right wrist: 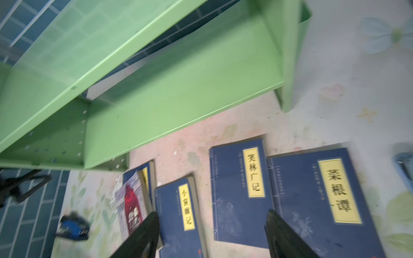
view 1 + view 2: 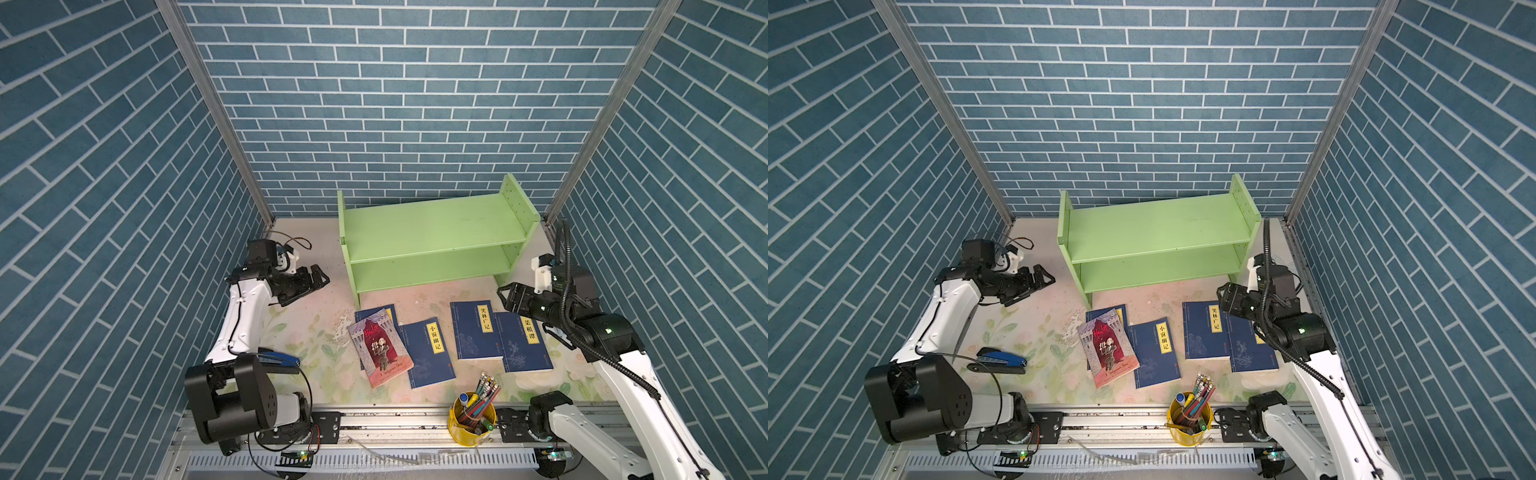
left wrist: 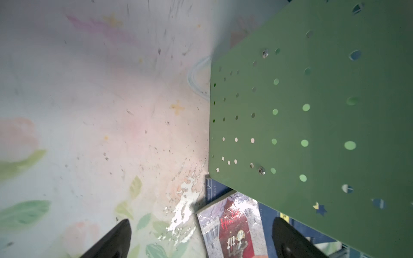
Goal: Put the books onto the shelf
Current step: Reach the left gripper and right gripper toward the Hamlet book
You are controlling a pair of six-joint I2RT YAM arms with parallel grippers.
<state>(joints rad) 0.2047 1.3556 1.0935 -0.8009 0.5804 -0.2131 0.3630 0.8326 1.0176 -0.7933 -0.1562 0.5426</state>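
Several books lie flat on the table in front of the light-green shelf [image 2: 432,239]. The red-and-grey book [image 2: 380,353] rests partly on a navy book [image 2: 374,313]. Three more navy books [image 2: 430,357] [image 2: 473,330] [image 2: 523,347] lie to its right, the last two overlapping. My left gripper [image 2: 322,279] hangs open and empty, left of the shelf's left side panel [image 3: 312,111]. My right gripper [image 2: 506,297] is open above the rightmost books, near the shelf's right foot, with nothing between its fingers [image 1: 147,230]. Both shelf tiers are bare.
A blue stapler [image 2: 276,358] lies at the front left, close to the left arm. A yellow cup of pens [image 2: 473,419] stands on the front rail. Blue brick walls close in the back and both sides.
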